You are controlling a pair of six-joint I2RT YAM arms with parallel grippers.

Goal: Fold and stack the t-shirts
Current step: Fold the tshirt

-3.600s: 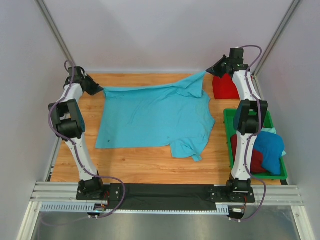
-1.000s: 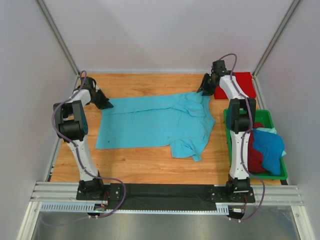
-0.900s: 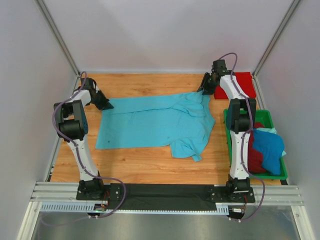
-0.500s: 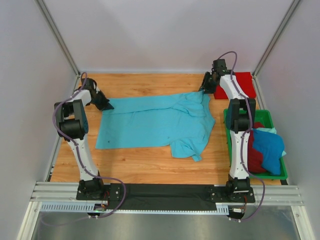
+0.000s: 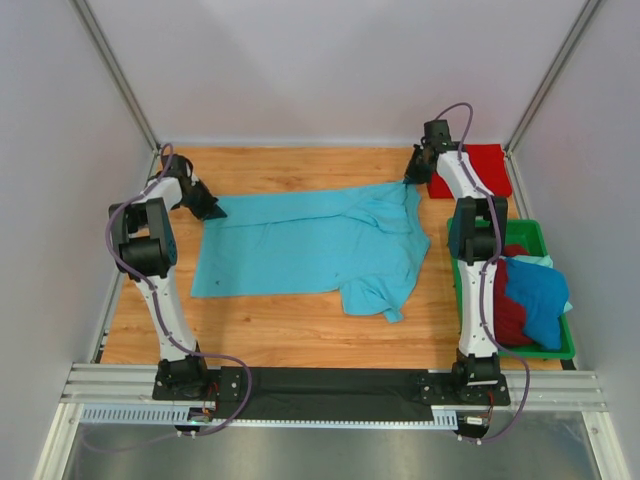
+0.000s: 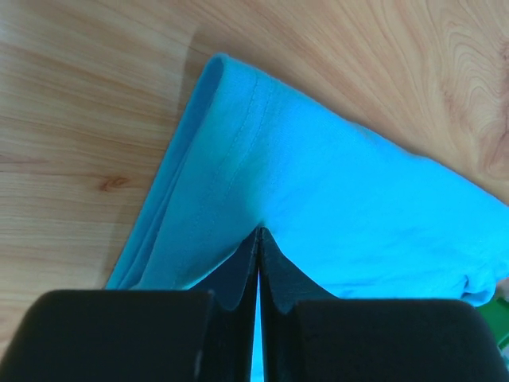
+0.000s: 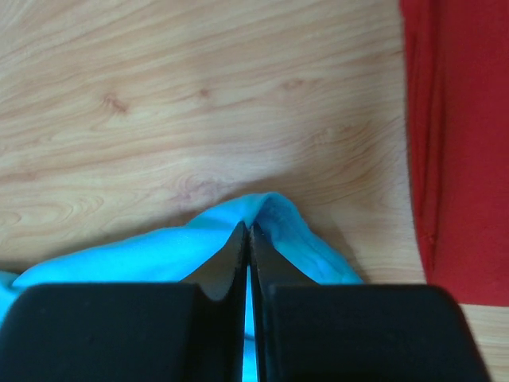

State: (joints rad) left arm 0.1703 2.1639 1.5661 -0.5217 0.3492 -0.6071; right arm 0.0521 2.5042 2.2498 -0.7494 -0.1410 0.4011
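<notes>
1. A wooden table [image 5: 300, 320] fills a booth with plain white walls [image 5: 300, 70]. The two arms rise from its near edge and reach to the far side.

2. The turquoise t-shirt [image 5: 310, 245] lies spread across the middle of the table, mostly flat. It is rumpled toward its right side, and one sleeve trails toward the near edge.

3. The left gripper [image 6: 257, 235] is at the shirt's far-left corner. Its jaws are clenched, with a tent of turquoise cloth pinched at the tips beside the stitched hem.

4. The right gripper [image 7: 246, 231] is at the shirt's far-right corner. It is likewise clamped tight, and a small pucker of the same cloth is caught between its tips.

5. A bright red t-shirt [image 5: 470, 170] lies in the far-right corner of the table, just beside the right gripper but apart from the turquoise cloth. It looks like a compact folded rectangle, so I judge it finished and the start of the stack.

6. The green tray [image 5: 520, 352] stands along the right edge. It holds a dark red t-shirt [image 5: 510, 322] and a blue t-shirt [image 5: 540, 295], both bunched and unfolded.

7. By my reading, the task is early. One shirt is done, and the turquoise one is gripped at both far corners, with its far side already folded over. More folds remain, so the shirt has yet to be finished and set on the red one. The two shirts in the tray remain to be handled.
</notes>
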